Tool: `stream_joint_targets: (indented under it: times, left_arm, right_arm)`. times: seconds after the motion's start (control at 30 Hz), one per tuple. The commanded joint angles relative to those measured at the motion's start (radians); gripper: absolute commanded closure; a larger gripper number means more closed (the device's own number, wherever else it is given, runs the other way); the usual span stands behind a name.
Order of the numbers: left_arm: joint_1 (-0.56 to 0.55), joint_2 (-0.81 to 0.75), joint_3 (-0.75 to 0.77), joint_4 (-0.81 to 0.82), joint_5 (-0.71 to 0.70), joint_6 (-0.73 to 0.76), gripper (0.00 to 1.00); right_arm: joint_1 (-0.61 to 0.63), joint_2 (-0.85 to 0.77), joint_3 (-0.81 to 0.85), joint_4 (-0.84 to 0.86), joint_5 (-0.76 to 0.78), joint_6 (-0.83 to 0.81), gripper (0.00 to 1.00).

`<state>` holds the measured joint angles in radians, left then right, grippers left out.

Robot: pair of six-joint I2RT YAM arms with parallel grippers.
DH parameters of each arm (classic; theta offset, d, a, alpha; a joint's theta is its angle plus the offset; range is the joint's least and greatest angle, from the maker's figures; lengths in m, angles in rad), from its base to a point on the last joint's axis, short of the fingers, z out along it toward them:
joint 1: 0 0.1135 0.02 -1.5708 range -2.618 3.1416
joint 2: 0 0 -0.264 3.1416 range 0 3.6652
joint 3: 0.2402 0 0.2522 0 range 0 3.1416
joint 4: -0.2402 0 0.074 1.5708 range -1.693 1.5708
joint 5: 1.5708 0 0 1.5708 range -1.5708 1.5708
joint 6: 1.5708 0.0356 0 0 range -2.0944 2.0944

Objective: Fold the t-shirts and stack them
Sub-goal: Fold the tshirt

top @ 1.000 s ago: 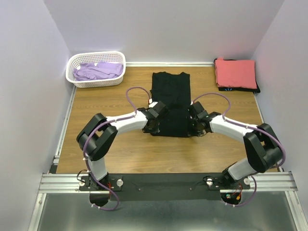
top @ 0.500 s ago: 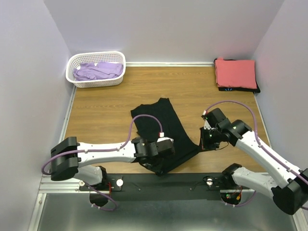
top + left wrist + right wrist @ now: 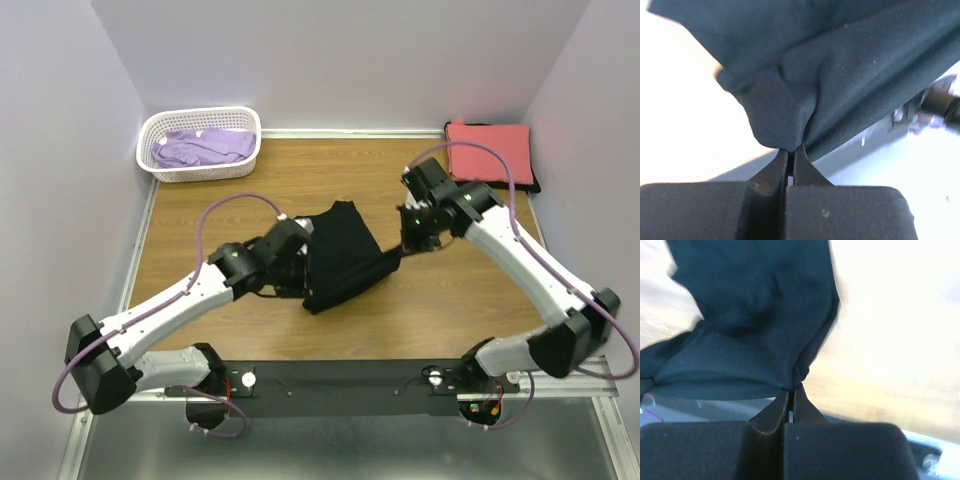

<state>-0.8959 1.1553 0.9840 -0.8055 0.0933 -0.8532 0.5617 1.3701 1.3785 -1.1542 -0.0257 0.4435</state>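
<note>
**Black tee pinched between both grippers**

The plain black soft cotton t-shirt point(image 3: 342, 258) is at the middle of the top view, over the brown wooden table point(image 3: 230, 205). It is bunched and stretched between the two arms. The cloth is matte and fine-grained, with deep soft folds. One rounded flap points to the upper side and the lower edge sags toward the lower left. Whether this edge touches the table, I cannot tell.

The left gripper point(image 3: 303, 263) holds the left side of the shirt. In the left wrist view its black wedge-shaped fingers point(image 3: 771, 172) are pressed together, with a puckered knot of fabric pinched at the tips. The right gripper point(image 3: 404, 244) holds the right side, where the cloth narrows to a point. Its fingers point(image 3: 771, 412) also pinch a thin fold.

At the upper left stands a white plastic lattice basket point(image 3: 200, 175), oval in shape, with a crumpled lavender t-shirt point(image 3: 205, 147) inside. At the upper right a coral-red t-shirt point(image 3: 490, 150) lies folded into a flat rectangle on a dark folded t-shirt with a small teal mark point(image 3: 496, 185).
</note>
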Motion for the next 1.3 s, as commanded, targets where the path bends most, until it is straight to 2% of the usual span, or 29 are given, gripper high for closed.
stream_joint_targets:
  times: [0.0, 0.03, 0.07, 0.23, 0.4, 0.53, 0.7, 0.83, 1.03, 1.27]
  left_arm:
    - [0.162, 0.001, 0.015, -0.014, 0.057, 0.153, 1.0]
    - [0.163, 0.009, 0.015, 0.009, 0.066, 0.172, 1.0]
    - [0.226, 0.027, 0.013, 0.037, 0.077, 0.205, 1.0]
    - [0.403, 0.17, 0.01, 0.206, 0.135, 0.295, 1.0]
    - [0.535, 0.291, -0.004, 0.348, 0.16, 0.327, 1.0]
    - [0.61, 0.418, -0.016, 0.491, 0.142, 0.342, 1.0]
    - [0.623, 0.53, 0.019, 0.561, 0.115, 0.359, 1.0]
    - [0.624, 0.593, 0.045, 0.588, 0.126, 0.353, 1.0]
    - [0.618, 0.528, 0.047, 0.594, 0.1, 0.355, 1.0]
    - [0.586, 0.474, 0.074, 0.594, 0.095, 0.368, 1.0]
  right_arm:
    - [-0.011, 0.145, 0.175, 0.039, 0.107, -0.109, 0.99]
    - [-0.013, 0.183, 0.216, 0.048, 0.104, -0.121, 0.99]
    - [-0.013, 0.219, 0.275, 0.068, 0.101, -0.137, 1.0]
    - [-0.042, 0.462, 0.442, 0.112, 0.073, -0.226, 0.99]
    - [-0.08, 0.621, 0.478, 0.25, -0.011, -0.27, 0.99]
    - [-0.092, 0.696, 0.417, 0.421, -0.022, -0.295, 0.99]
    - [-0.123, 0.753, 0.327, 0.592, -0.042, -0.252, 0.99]
    - [-0.137, 0.765, 0.246, 0.657, -0.026, -0.232, 0.99]
    - [-0.143, 0.71, 0.11, 0.744, -0.013, -0.201, 0.99]
    - [-0.143, 0.578, 0.036, 0.801, 0.02, -0.177, 0.99]
